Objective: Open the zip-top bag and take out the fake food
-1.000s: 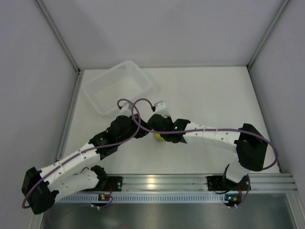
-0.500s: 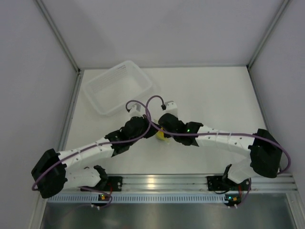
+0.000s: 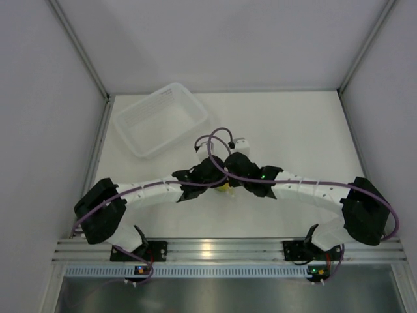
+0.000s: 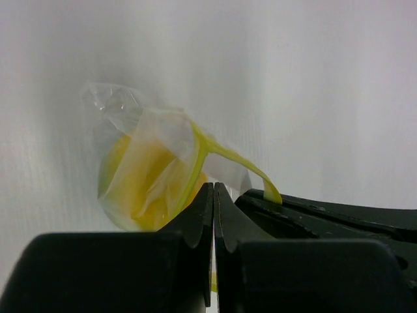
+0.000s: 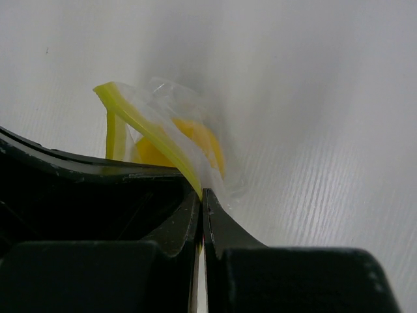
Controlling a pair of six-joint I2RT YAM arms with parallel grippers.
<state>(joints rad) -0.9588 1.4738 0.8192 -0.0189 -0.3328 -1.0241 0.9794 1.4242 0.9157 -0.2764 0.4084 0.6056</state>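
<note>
Zip-top bag [image 4: 163, 163] lies mid-desk [image 3: 293, 130] between the two wrists, near the arm bases and well apart from the white basket [image 3: 161, 119]; cannot tell whether it rests on the surface or hangs just above it; fake food [image 4: 137, 186] is inside, showing yellow through the crinkled film; left end effector [image 4: 214, 190] has its jaws pressed together, with no film from the bag's mouth pinched between the tips; right end effector [image 5: 201, 195] is likewise closed, nipping the yellow zip strip [image 5: 146, 127] where it runs down to the tips; in the left wrist view the strip forks, one limb toward each end effector, so the seal looks partly parted. Judged step: opening, only one lip gripped; removal not begun. Next move calls for closing the left jaws on the free lip, then drawing the two grips apart, slow and level, until the mouth gapes wider than the fruit; after that one side would have to release to reach in, or the bag be tipped; risk is thin film slipping out of a pinch.
</note>
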